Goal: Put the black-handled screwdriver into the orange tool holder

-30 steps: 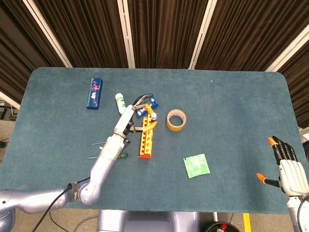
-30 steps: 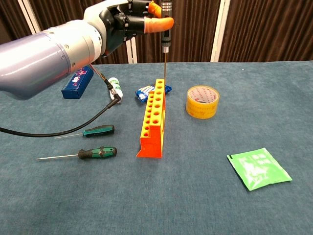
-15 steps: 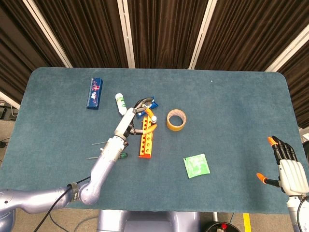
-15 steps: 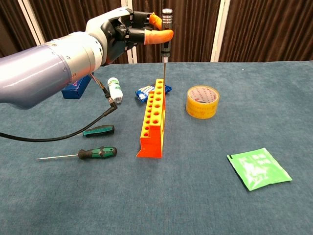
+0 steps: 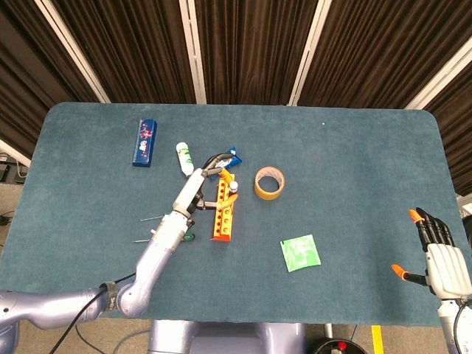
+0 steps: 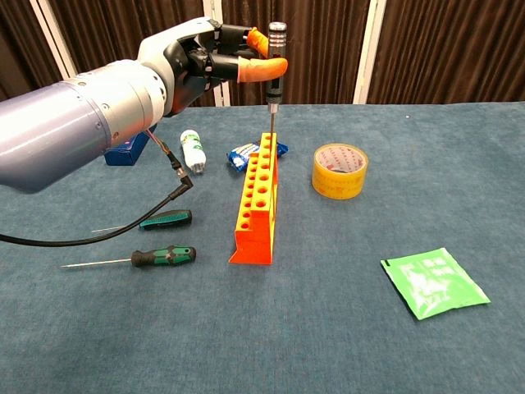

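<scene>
Left hand (image 6: 209,57): the black-handled screwdriver (image 6: 276,66) is pinched upright and has been lowered since a second ago, its tip still above the orange tool holder (image 6: 257,198) near the table's middle; release seems close.

A teal-covered bench (image 6: 344,328) carries everything. On it lie an orange tool holder (image 6: 257,203), tape roll (image 6: 340,171), green packet (image 6: 434,281), two green-handled screwdrivers (image 6: 164,255), a blue box (image 5: 145,141), a small bottle (image 6: 192,150) and a blue wrapper (image 6: 243,153).

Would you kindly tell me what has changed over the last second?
The left hand, still pinching the black-handled screwdriver, has lowered it, so its shaft tip now sits above the far top holes of the orange tool holder. The holder, the yellow tape roll and the right hand stayed put.
</scene>
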Controlling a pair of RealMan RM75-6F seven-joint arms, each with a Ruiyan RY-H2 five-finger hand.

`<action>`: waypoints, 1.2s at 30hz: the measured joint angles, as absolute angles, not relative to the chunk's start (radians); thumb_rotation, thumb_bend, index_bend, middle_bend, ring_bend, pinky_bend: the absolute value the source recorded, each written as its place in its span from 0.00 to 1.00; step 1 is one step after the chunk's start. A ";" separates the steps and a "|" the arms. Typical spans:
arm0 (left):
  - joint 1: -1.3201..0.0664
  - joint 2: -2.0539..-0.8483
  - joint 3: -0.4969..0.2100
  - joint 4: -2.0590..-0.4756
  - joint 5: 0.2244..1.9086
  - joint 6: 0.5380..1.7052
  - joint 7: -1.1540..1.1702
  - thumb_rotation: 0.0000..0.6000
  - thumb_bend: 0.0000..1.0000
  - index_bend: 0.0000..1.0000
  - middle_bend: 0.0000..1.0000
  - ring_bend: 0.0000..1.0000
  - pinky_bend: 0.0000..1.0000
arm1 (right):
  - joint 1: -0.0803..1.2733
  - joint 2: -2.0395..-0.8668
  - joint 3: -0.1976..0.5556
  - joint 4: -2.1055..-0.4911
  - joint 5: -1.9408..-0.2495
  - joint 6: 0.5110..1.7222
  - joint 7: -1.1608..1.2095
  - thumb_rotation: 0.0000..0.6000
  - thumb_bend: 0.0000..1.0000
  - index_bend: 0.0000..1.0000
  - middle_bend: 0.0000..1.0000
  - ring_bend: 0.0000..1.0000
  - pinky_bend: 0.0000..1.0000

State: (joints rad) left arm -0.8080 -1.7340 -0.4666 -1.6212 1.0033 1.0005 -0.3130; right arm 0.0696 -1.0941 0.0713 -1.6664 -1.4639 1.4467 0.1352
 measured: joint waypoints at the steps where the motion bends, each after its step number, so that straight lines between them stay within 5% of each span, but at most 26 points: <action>1: -0.808 -1.734 -0.466 -1.622 1.003 1.002 -0.312 1.00 0.48 0.63 0.10 0.00 0.02 | 0.069 -1.094 0.071 -1.666 -1.464 1.447 0.136 1.00 0.03 0.01 0.00 0.00 0.00; 36: -0.798 -1.757 -0.423 -1.554 1.026 0.972 -0.332 1.00 0.48 0.63 0.10 0.00 0.02 | 0.070 -1.092 0.072 -1.668 -1.464 1.446 0.136 1.00 0.03 0.01 0.00 0.00 0.00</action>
State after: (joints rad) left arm -0.7979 -1.7568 -0.4226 -1.5544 1.0262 0.9718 -0.3323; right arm 0.0699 -1.0923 0.0725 -1.6685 -1.4644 1.4456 0.1359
